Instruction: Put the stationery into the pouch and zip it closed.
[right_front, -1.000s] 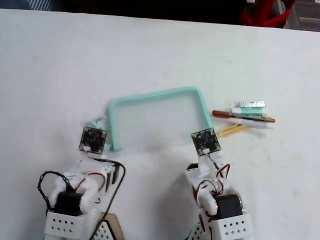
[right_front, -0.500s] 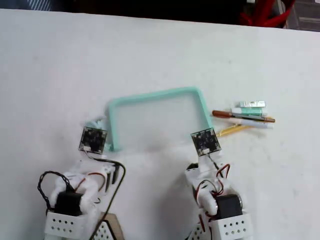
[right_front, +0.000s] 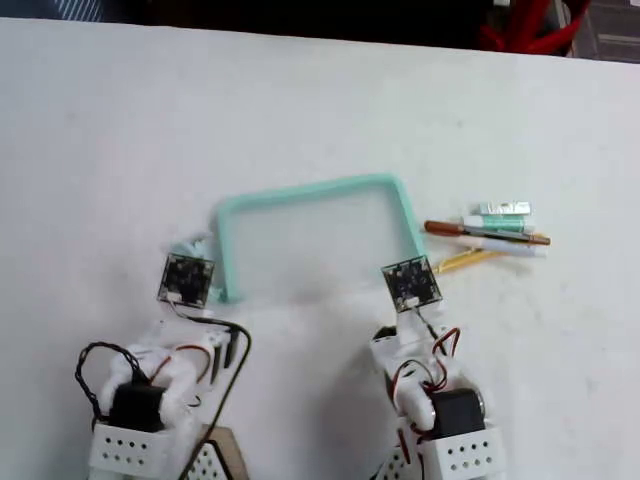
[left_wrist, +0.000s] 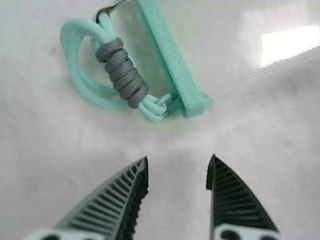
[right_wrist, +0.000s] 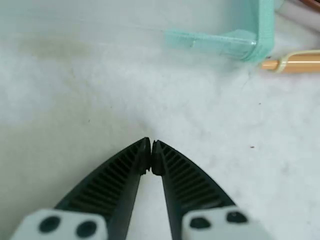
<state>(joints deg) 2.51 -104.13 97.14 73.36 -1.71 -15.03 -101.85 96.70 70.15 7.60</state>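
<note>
Nothing is packed yet: the stationery (right_front: 490, 233) lies at the pouch's (right_front: 310, 190) 3 o'clock. My left end effector (left_wrist: 177, 172) gapes empty; my right end effector (right_wrist: 151, 150) is pinched together, empty.

Clear pouch (right_front: 310, 240) edged in mint-green trim, flat on the bench (right_front: 120, 120). Carries a mint cord loop (left_wrist: 120, 75) bound in grey at its near left corner. Just beside its right short edge, outside it, a loose bundle of stationery: brown pen (right_front: 440, 229), yellow pen (right_front: 465, 262), white-and-green marker (right_front: 497, 225), small green-and-white piece (right_front: 503, 209), lying close together and roughly parallel
</note>
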